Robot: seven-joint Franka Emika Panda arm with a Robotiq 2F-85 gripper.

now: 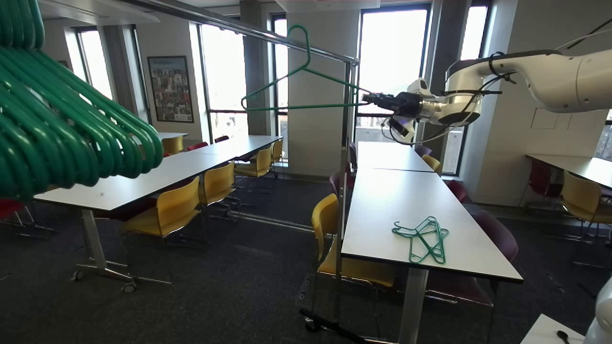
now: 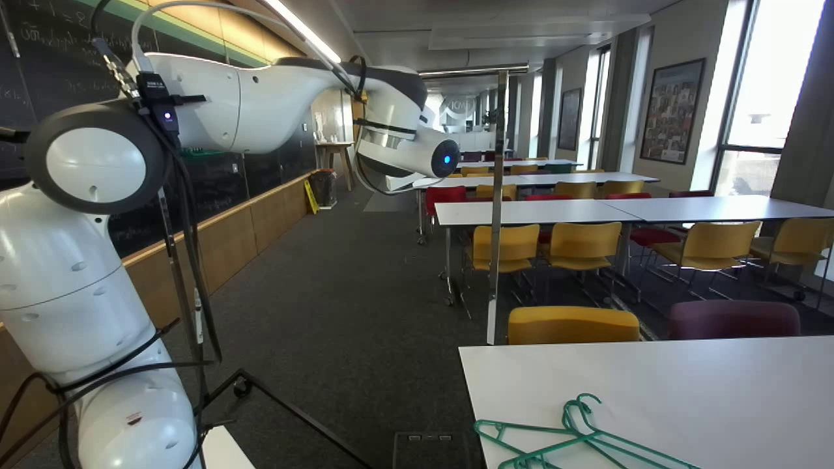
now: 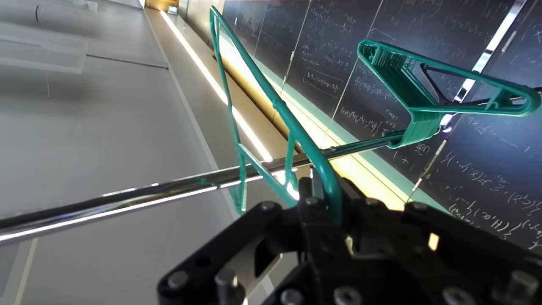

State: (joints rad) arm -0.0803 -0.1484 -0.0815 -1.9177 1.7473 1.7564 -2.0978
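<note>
A green plastic hanger [image 1: 306, 106] hangs in the air at the rack's rail [image 1: 330, 56], its hook up at the rail's height. Whether the hook rests on the rail cannot be told. My gripper [image 1: 367, 99] is shut on the hanger's lower corner, at the end away from the rack's stacked hangers. In the wrist view the hanger's tube [image 3: 319, 162] runs down between the fingers of the gripper [image 3: 332, 190], and the rail [image 3: 127, 198] crosses behind it. The arm's wrist [image 2: 417, 146] hides gripper and hanger in an exterior view.
Many green hangers [image 1: 71, 143] hang close together farther along the rail. Loose green hangers [image 1: 430, 248] lie crossed on a white table [image 1: 392, 200] below the arm. The rack's upright post [image 2: 498, 195] stands near the wrist. Yellow chairs [image 1: 178, 205] and another long table surround the rack.
</note>
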